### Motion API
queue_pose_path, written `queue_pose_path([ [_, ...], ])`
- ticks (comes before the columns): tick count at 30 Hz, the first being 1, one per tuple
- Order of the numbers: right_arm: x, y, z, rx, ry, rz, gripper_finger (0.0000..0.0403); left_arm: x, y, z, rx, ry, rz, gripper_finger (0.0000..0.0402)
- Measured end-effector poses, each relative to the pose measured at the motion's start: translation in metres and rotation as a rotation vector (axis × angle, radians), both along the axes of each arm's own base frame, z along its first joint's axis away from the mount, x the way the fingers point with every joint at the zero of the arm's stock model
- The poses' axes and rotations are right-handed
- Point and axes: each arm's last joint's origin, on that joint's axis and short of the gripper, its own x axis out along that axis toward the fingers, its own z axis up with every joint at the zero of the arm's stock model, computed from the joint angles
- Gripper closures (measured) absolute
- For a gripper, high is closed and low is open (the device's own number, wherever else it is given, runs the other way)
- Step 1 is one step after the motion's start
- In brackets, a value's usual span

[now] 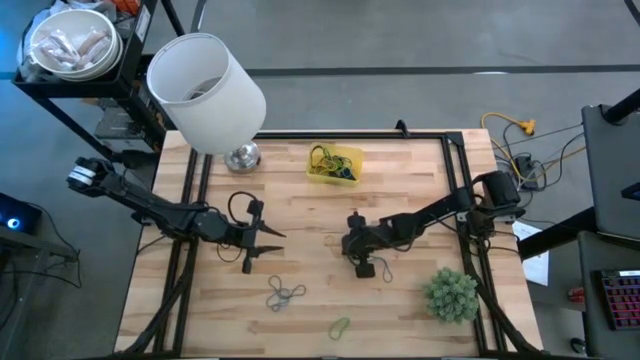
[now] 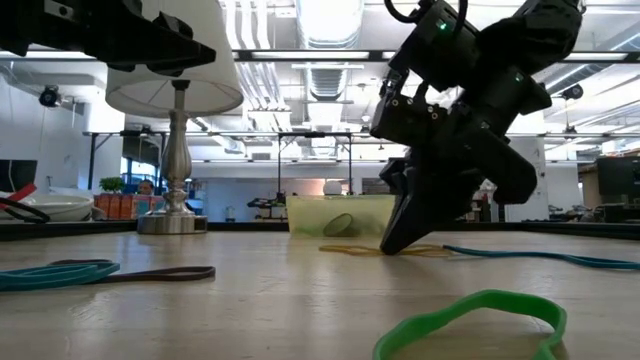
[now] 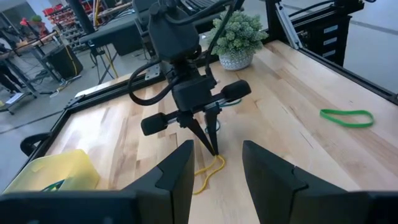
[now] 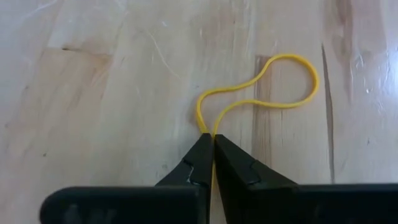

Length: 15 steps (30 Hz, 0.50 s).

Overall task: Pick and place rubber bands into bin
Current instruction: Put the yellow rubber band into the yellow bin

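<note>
Right wrist view shows the right gripper with its two dark fingers pressed together on the wooden table, pinching one end of a yellow rubber band; the rest of the loop lies flat on the wood just past the fingertips. From the left wrist view, the same gripper points down at the table, tips on the yellow band, with the yellow bin off to one side and clearly apart from it. High view places the bin near the table's far edge, several bands already inside it. Taking the bin as landmark: the right gripper sits nearer the front of the table than the bin; the left gripper waits beyond it to the left, fingers partly open and holding nothing. A grey band tangle and a green band lie farther still from the bin, toward the front edge. A small potted plant stands at the front right.
</note>
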Motion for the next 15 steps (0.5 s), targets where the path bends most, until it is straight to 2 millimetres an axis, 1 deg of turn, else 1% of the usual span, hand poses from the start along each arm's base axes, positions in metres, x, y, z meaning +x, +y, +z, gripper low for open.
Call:
queue_pose_path([
  [4,0.003,0.006,0.008,-0.064,-0.029,0.030,0.0394,0.000,0.000,0.000,0.000,0.000,0.000,0.0281],
  [8,0.001,0.013,0.015,-0.146,-0.058,0.047,0.0395,0.000,0.000,0.000,0.000,0.000,0.001,0.0281],
  [11,-0.001,0.017,0.022,-0.212,-0.091,0.041,0.0395,0.000,0.000,0.000,-0.001,0.000,0.001,0.0281],
  [15,-0.004,0.020,0.025,-0.304,-0.098,0.006,0.0395,0.000,0.000,0.000,-0.002,-0.003,0.000,0.0281],
])
